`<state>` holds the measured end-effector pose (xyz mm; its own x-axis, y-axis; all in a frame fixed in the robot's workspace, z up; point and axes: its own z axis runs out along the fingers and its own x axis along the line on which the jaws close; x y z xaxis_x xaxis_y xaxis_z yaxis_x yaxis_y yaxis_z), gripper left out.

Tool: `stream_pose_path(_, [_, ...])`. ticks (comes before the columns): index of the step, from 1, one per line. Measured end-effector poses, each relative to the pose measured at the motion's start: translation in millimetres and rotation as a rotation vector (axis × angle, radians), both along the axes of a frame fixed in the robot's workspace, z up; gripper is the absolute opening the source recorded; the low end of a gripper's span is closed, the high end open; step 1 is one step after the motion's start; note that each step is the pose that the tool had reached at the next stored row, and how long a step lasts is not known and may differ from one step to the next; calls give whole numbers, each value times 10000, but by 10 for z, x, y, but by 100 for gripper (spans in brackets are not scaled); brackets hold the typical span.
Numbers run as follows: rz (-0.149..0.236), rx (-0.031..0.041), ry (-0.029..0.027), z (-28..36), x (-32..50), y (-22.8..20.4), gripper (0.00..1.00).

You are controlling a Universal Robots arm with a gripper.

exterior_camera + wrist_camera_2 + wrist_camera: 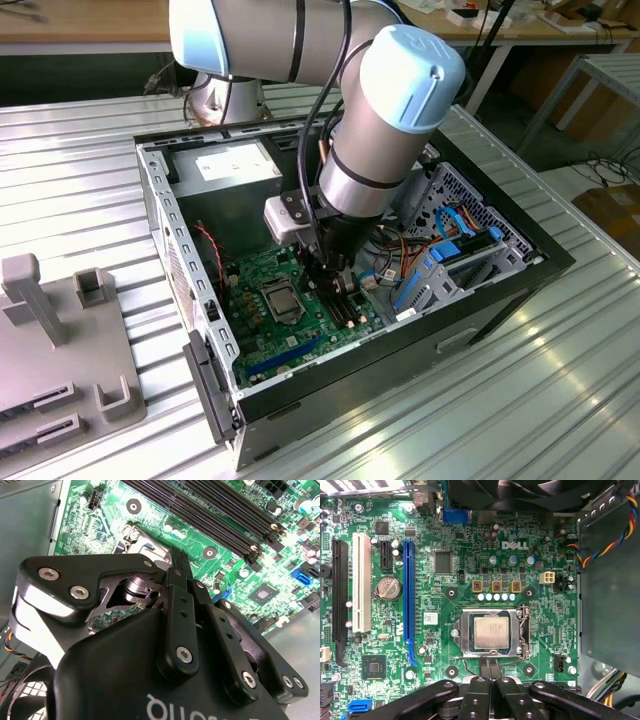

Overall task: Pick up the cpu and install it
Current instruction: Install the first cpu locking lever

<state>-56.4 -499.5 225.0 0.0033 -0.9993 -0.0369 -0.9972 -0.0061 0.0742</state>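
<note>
1. Ribbed, silvery metal table (560, 380) carries an open black desktop computer case (480, 300) lying on its side; a grey plastic fixture (60, 330) with upright posts sits at the exterior view's left.
2. Grey-and-pale-blue robot arm (390, 110) reaches down into the case, its black gripper (490, 667) hanging low over the board, just beside the socket's edge.
3. Green motherboard (445, 630) fills the case floor — long black memory slots (220, 515) show in the second wrist view, a blue expansion slot (409, 595) and a white one (362, 580) in the first wrist view.
4. Silver hinged socket frame (460, 632) lies near the board's middle, by a round coin battery (388, 587).
5. Small square cpu with a dull grey metal top (491, 632) lies flat inside that frame, seated in the socket and apart from the gripper.
6. Jaws are drawn together, tips touching, with nothing between them.
</note>
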Motion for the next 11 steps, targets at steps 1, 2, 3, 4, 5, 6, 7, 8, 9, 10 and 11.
stream_pose_path(1, [1, -1, 0, 0, 0, 0, 11])
stream_pose_path(2, [4, -1, 0, 0, 0, 0, 11])
stream_pose_path(3, [4, 0, 0, -1, 0, 0, 11])
stream_pose_path(4, [26, 1, 0, -1, 0, 0, 11])
stream_pose_path(5, [48, 1, -1, -1, 0, 0, 11])
stream_pose_path(6, [48, 1, 0, -1, 0, 0, 11])
stream_pose_path(7, [49, 1, -1, -1, 0, 0, 11])
stream_pose_path(8, [49, 1, 0, -1, 0, -1, 11])
stream_pose_path(9, [49, 2, -1, -3, -1, -3, 11])
stream_pose_path(10, [48, -21, -1, -5, 0, -9, 11])
stream_pose_path(11, [49, -36, -1, -6, 0, -14, 11])
